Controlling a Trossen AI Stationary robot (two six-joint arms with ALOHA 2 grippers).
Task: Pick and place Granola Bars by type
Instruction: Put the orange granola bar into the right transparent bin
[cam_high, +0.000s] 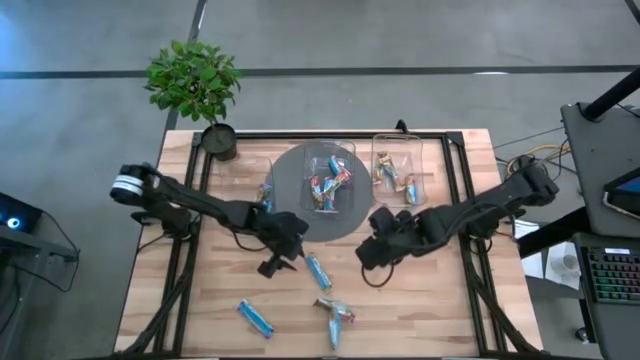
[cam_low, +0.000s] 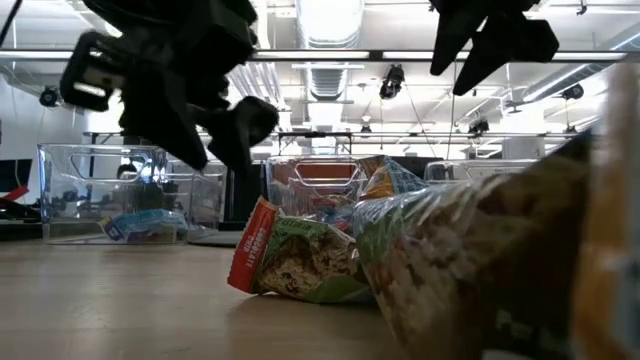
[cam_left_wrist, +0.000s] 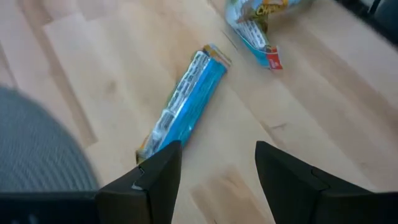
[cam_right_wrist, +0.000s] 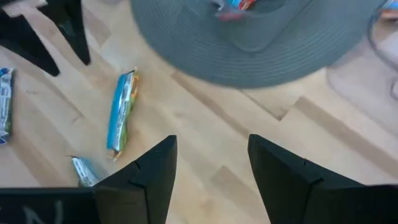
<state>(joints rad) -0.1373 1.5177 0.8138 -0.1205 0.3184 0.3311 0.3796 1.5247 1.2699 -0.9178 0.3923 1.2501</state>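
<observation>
blue bar just ahead of the open left fingers

the left gripper (cam_left_wrist: 214, 177) hovers low over the table (cam_high: 420, 300) with its two fingers spread and nothing between them. the nearest granola bar (cam_left_wrist: 186, 102), in a light blue wrapper, lies flat on the wood just beyond the fingertips, slanting away, its near end close to one finger but not between the two.

it looks light and soft, its shiny crinkled wrapper likely slippery; a pinch across the narrow middle would probably hold best, since the flat end seals would likely fold.

a second bar (cam_left_wrist: 255, 28) lies farther off, apart from the first. the right gripper (cam_right_wrist: 208, 177) waits over bare wood beside the round grey mat (cam_right_wrist: 249, 50), fingers also spread and empty.

farthest, three clear boxes (cam_high: 330, 170) already hold sorted bars, one on the mat and one on each side of it.
</observation>
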